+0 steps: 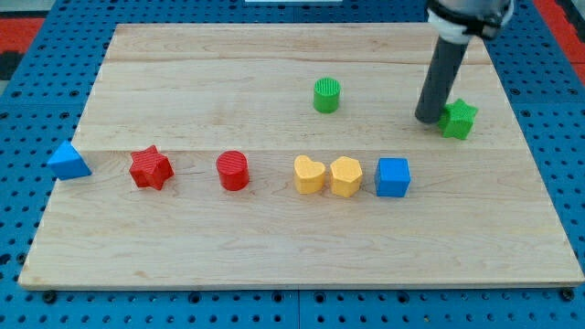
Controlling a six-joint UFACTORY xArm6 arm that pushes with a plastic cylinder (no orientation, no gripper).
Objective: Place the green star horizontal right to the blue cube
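1. No claw showed; the arm ended in a rod, and my tip rested just left of the green star, seemingly touching it.
2. The green star sat near the worktop's right edge, above and right of the blue cube.
3. No containers appeared; a green cylinder stood apart to the left.

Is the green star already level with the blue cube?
No. The green star sits nearer the view's top than the blue cube, beside my tip.
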